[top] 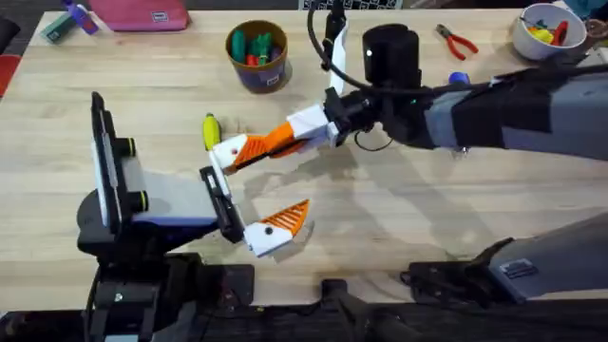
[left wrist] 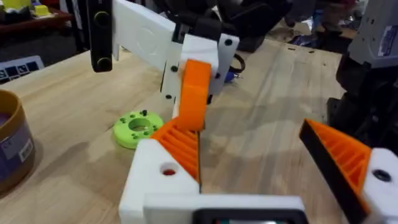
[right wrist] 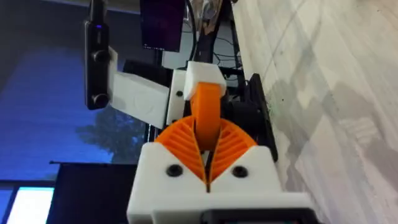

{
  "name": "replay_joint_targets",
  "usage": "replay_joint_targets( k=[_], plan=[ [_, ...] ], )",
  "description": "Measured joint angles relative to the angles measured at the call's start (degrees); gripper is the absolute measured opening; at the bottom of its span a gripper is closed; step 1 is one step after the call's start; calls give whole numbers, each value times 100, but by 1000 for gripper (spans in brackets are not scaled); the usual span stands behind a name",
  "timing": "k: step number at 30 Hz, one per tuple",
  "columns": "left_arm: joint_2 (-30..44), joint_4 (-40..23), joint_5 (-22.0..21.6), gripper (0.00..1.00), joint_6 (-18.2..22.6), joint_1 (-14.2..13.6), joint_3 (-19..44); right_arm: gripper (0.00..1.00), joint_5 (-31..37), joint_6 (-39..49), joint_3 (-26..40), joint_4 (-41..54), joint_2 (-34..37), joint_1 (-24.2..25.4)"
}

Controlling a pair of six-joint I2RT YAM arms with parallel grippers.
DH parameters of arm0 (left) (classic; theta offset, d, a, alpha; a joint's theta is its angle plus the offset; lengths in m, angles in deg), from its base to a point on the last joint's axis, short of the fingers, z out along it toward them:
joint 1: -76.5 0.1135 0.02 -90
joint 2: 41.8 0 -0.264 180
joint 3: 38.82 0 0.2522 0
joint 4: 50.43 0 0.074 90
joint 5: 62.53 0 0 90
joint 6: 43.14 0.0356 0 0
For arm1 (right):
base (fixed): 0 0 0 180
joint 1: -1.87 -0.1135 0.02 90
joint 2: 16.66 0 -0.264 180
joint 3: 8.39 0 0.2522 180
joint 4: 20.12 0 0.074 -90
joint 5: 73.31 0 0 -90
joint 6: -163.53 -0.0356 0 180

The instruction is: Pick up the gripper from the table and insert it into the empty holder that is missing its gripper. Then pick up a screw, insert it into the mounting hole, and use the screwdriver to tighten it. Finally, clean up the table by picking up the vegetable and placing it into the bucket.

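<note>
Pinching the gripper [right wrist: 207,115], right claw [right wrist: 207,163] meets holder [right wrist: 204,73].

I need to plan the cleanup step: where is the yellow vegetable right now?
In the overhead view the vegetable lies on the table left of centre, below and left of the bucket, just left of the right gripper.

The left gripper [left wrist: 273,165] stands open, its orange ribbed fingers [left wrist: 180,146] well apart. Just beyond its near finger, the orange gripper [left wrist: 194,93] sits upright against the white holder [left wrist: 208,53]. A green disc [left wrist: 138,128] lies on the table [left wrist: 267,106] beside that finger. A blue bucket [left wrist: 11,146] stands farther off.
</note>
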Motion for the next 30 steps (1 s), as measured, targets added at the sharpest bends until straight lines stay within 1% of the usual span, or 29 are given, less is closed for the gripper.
replay_joint_targets(
  k=[3,8,30],
  plan=[
    [2,-7,48,985,-24,0,0,9,11,-203,-159,-264,-2,-9],
    [1,-20,107,986,-66,0,0,9,-4,-352,-223,-367,-2,-11],
    [2,-20,107,985,-107,0,0,9,83,-682,-251,-435,-2,-24]
  ],
)
